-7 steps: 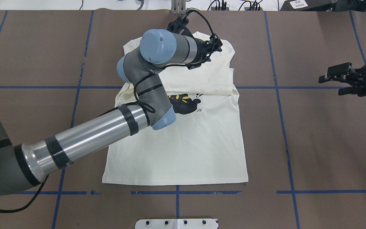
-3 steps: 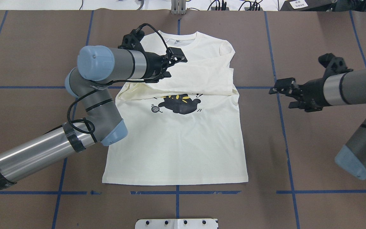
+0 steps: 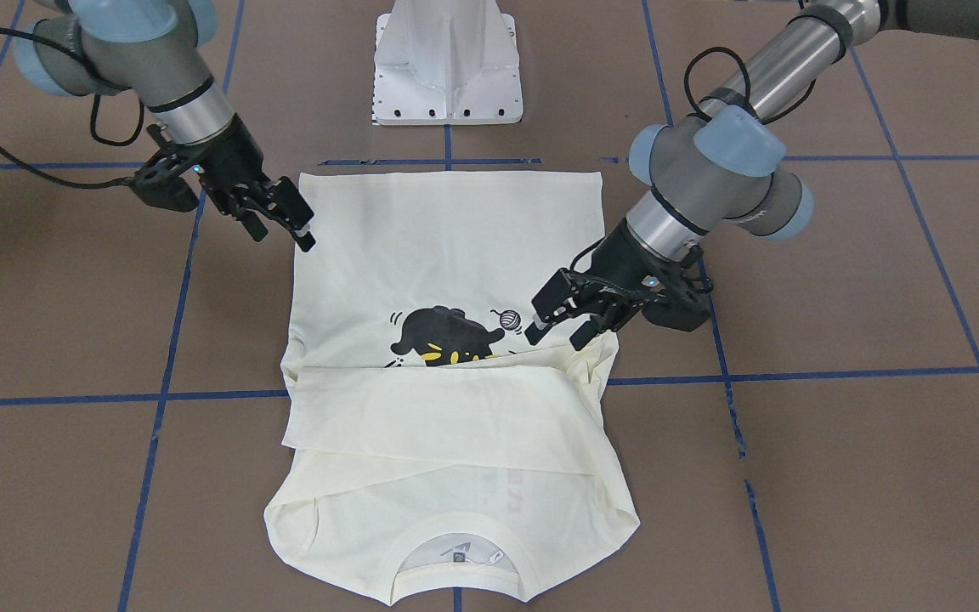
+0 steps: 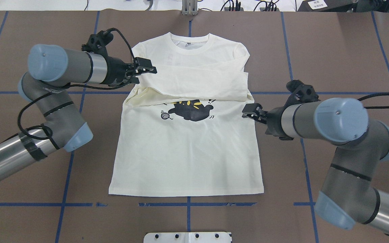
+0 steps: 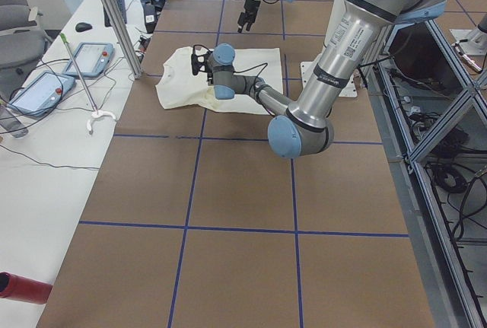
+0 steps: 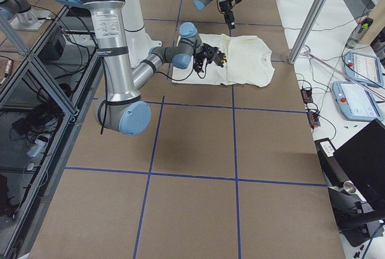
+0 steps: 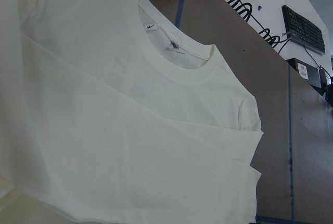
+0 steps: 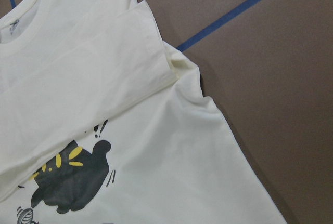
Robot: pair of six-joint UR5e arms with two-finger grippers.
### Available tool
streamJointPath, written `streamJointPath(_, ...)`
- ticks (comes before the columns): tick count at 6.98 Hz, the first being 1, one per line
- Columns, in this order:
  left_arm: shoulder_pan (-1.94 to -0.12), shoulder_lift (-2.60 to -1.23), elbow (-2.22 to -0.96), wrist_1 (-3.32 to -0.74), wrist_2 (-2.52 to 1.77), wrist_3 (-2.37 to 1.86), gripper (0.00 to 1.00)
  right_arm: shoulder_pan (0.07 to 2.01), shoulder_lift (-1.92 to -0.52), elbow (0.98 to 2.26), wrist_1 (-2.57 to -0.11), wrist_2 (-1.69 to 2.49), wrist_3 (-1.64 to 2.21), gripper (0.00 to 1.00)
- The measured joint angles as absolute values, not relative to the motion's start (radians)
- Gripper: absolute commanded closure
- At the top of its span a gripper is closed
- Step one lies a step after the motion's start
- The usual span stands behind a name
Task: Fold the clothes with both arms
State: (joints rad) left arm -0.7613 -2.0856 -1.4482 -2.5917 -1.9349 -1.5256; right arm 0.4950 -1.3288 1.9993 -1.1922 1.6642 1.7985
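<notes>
On the left, the left arm (image 4: 62,67) reaches in across the brown surface (image 4: 333,50); we see the left pincer (image 4: 147,66) hanging over the left edge of the T-shirt (image 4: 187,155), beside the folded sleeves, with its jaws apart and nothing between them; whether it touches the cloth we cannot tell. In the middle the cream T-shirt lies flat on the surface, with its ribbed collar (image 3: 455,529) on the far side from the robot and its hem on the near side. Both long sleeves (image 4: 198,81) are laid across the chest, one over the other; the black cat print (image 4: 191,111) shows just below them, and the lettering is mostly covered. On the right, the right arm (image 4: 336,119) bends in low; the right pincer (image 4: 249,112) sits just beside the shirt's right edge, level with the cat print, its jaws also parted and holding nothing. Blue tape lines (image 4: 39,92) cross the surface.
</notes>
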Motion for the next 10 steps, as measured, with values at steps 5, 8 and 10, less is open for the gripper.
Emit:
streamJointPath(5, -0.822, -1.965, -1.508, -2.498, -1.937, -1.302, 0.14, 0.125, -1.345, 2.146, -1.51, 1.312, 2.069, 0.06)
streamJointPath(8, -0.821, -1.96, -1.506, -2.496, -1.907, -1.295, 0.14, 0.103, -1.409, 2.15, -1.516, 1.321, 2.129, 0.13)
streamJointPath(10, -0.821, -1.959, -1.505, -2.496, -1.895, -1.295, 0.14, 0.095, -1.429, 2.149, -1.514, 1.335, 2.164, 0.18)
